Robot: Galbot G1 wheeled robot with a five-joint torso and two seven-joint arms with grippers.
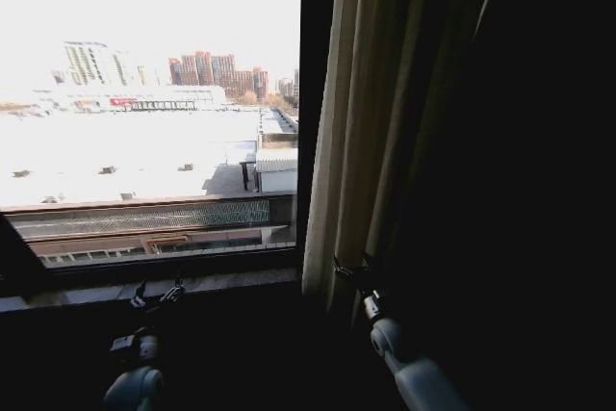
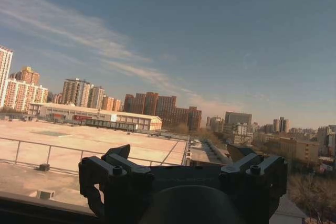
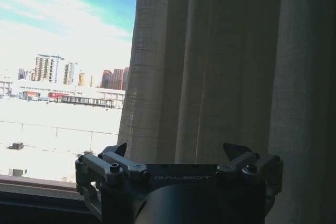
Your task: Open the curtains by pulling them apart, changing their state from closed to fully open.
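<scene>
Both claws gape empty: right claw (image 1: pixel 352 269) just before the curtains (image 1: pixel 351 122); clench a pleat edge deeply; left claw (image 1: pixel 158 293) idles.

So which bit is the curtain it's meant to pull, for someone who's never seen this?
Start at the big window with the city view. Along its right edge hangs the curtain, a pale pleated panel, with the right gripper at its foot. Light catches its cream folds, unlike the black window frame beside it.
</scene>
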